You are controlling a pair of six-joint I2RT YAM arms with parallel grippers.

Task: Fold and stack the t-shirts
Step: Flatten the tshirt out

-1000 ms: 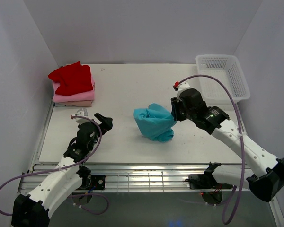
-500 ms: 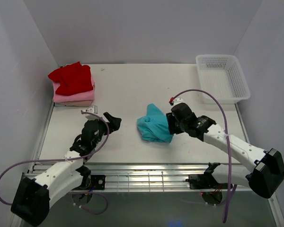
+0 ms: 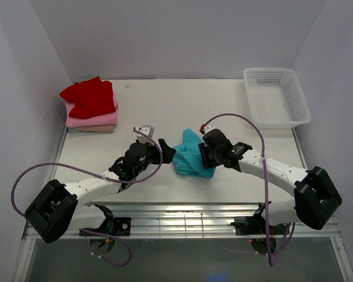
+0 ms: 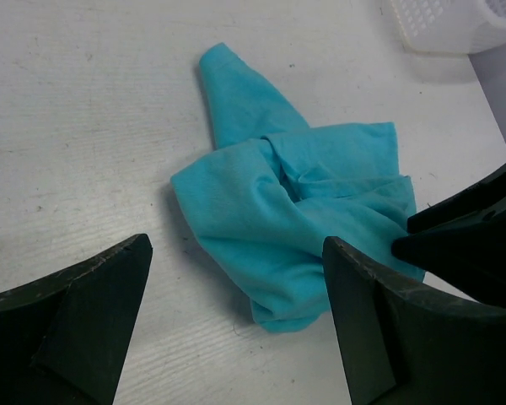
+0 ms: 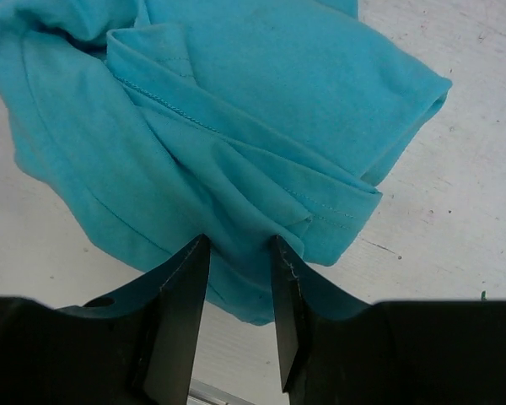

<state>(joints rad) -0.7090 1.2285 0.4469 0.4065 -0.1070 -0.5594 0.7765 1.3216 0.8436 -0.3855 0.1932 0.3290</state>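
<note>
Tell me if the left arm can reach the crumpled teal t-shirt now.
Probably yes: the open left gripper faces the crumpled teal t-shirt with nothing between; the right gripper is part open over its far side.

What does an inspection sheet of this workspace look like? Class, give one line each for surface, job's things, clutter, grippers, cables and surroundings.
Surface: white table, lightly speckled.
Job's things: teal t-shirt crumpled mid-table; red shirt on pink shirt on beige shirt, stacked far left.
Clutter: white mesh basket, far right corner.
Grippers: left gripper open, facing the teal t-shirt; right gripper part open at a fold of it.
Cables: purple cables arch over both arms.
Surroundings: plain white walls; metal frame at near edge.
</note>
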